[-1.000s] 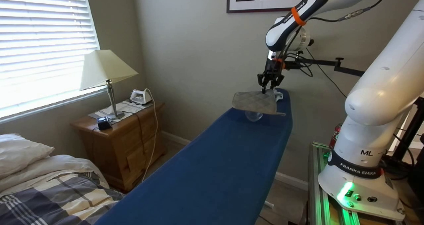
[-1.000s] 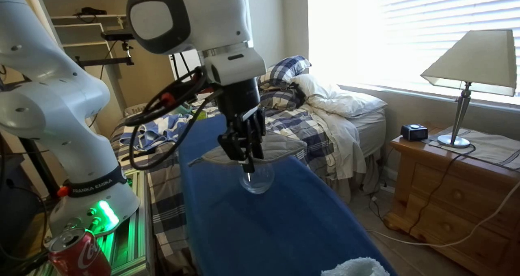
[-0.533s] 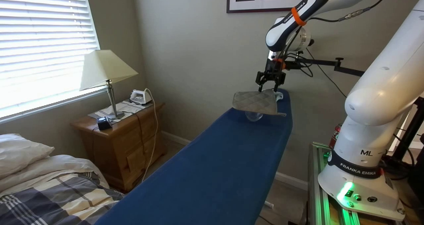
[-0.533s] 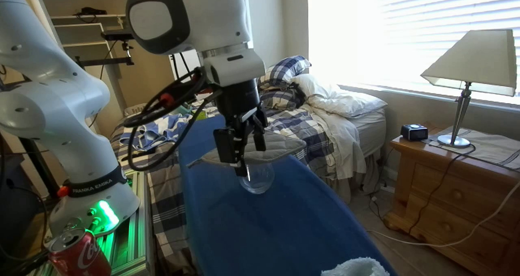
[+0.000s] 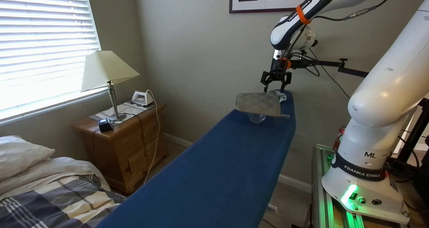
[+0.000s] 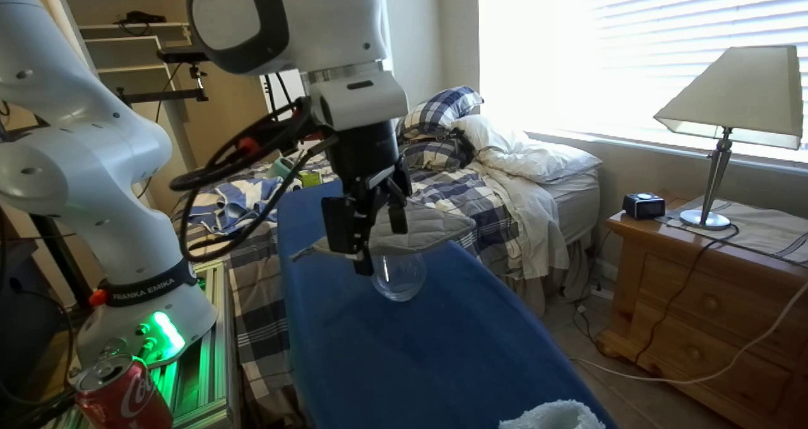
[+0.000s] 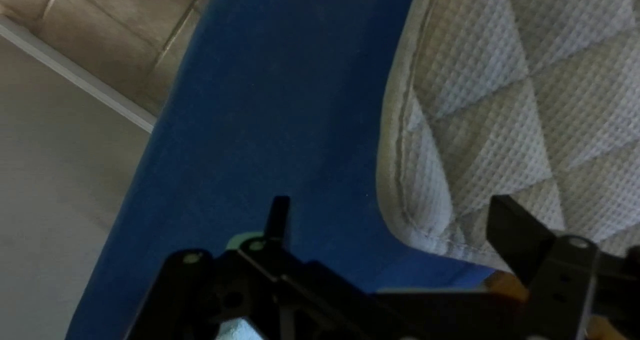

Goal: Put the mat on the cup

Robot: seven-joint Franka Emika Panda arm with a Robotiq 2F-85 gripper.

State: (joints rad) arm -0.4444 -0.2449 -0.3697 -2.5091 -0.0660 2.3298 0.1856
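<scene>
The mat [image 5: 257,104], a quilted grey-beige pad, lies across the top of the cup [image 6: 401,281] in both exterior views, drooping a little at its edges. Only the lower part of the clear cup shows beneath it, resting on the blue ironing board [image 6: 391,347]. My gripper [image 5: 274,89] is open at the mat's corner, its jaws wide apart. In the wrist view a rounded corner of the mat [image 7: 500,105] reaches between the fingertips without being pinched. One fingertip overlaps the mat's edge in that view; whether it touches, I cannot tell.
A crumpled white cloth [image 6: 552,416] lies at the board's end. A red soda can [image 6: 123,391] stands by the arm's base. The wall [image 5: 201,53] is close behind the board's tip. A nightstand [image 5: 120,144] with a lamp [image 5: 109,70] stands beside the board.
My gripper has opened, its fingers spreading and letting go of the mat's corner. The arm has shifted slightly up and away from the mat. Mat and cup have stayed nearly in place.
</scene>
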